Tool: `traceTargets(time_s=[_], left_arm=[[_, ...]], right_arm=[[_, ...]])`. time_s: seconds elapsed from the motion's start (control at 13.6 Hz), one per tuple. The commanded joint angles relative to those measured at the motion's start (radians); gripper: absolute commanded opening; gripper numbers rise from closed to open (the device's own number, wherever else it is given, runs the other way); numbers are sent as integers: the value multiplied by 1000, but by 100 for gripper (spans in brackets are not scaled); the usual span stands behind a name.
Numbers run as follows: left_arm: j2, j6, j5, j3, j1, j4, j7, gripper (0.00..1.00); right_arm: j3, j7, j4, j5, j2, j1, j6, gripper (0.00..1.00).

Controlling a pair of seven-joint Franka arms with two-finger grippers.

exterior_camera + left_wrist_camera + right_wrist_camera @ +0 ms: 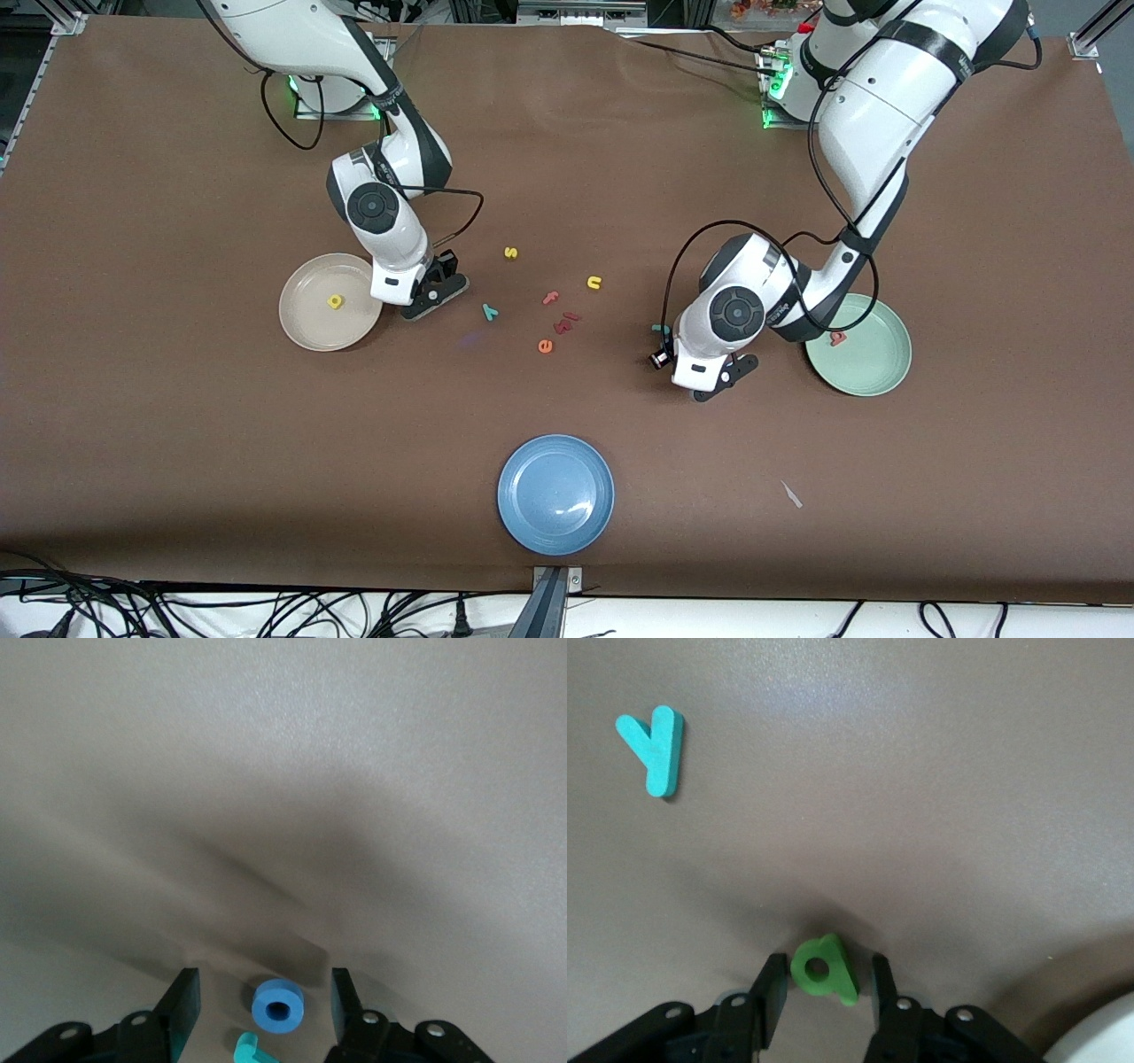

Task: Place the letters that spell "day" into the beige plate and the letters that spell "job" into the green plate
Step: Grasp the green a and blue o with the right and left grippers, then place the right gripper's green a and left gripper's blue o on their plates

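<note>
Right hand (822,988), beside the beige plate (301,332), narrowly brackets the green a (824,969). Left hand (266,1001), near the green plate (877,372), half-open around the blue o (278,1005); grip on either unconfirmed.

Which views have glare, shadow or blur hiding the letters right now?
Front view: a window-like glare patch on the blue plate, letters small but unobscured. Left wrist view: streaky, smeared shadows on the table above the blue o, which stays sharp. Right wrist view: soft shadow around the green a; the teal y is evenly lit.
</note>
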Motion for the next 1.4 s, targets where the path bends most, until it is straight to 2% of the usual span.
traceTargets(time_s=[0.0,0.15,0.29,0.52,0.66,0.74,0.96,1.03,1.18,1.25,1.33], left_arm=[[10,1,16,0,-19,11,-31,65],[10,0,16,0,-20,11,-36,60],[12,0,16,0,-18,11,-36,45],[15,-6,7,0,-16,11,-36,27],[12,-8,-2,0,-7,13,-33,8],[4,-12,-2,0,-4,16,-33,4],[-58,-101,-2,-11,61,22,5,1],[-94,-151,-7,-29,101,20,57,1],[-137,-268,-39,-87,233,17,192,1],[-154,-334,-39,-110,300,16,264,1],[-164,-403,-39,-118,354,14,353,1]], right_arm=[[1,1,7,2,14,6,23,6],[-2,-11,7,2,-15,4,8,6],[-23,-11,7,2,-76,1,-76,6],[-118,-30,7,2,-167,1,-216,6],[-183,-53,4,2,-180,1,-291,8],[-212,-54,-9,2,-177,1,-304,8],[-237,-54,-57,3,-154,-2,-290,8],[-237,-54,-57,3,-140,-4,-281,12],[-237,-53,-57,5,-108,-8,-255,26],[-237,-39,-57,5,-109,-8,-259,81],[-237,-39,-52,3,-121,-8,-267,100]])
